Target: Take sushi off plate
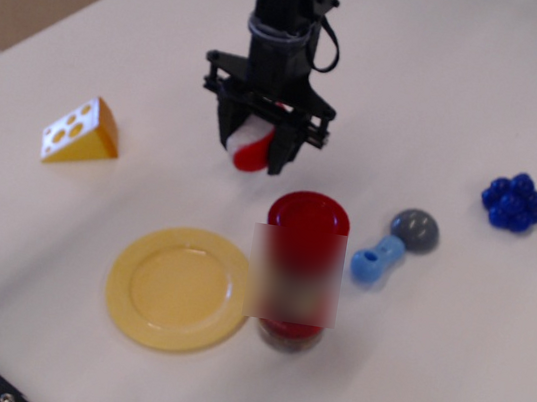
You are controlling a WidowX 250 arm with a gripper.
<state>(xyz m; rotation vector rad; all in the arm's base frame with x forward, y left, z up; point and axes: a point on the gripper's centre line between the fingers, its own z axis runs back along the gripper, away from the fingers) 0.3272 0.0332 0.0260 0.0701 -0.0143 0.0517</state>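
My gripper [253, 148] is shut on the sushi [249, 147], a small red piece with a white top, and holds it in the air behind the red-lidded jar. The yellow-orange plate [178, 288] lies bare on the table at the front left, well in front of and below the gripper. The black fingers [286, 147] flank the sushi on both sides and hide part of it.
A red-lidded jar [299, 270], blurred, stands right of the plate. An orange cheese wedge [81, 133] sits at the left. A blue and grey toy [393, 244] and a blue berry cluster [513, 201] lie at the right.
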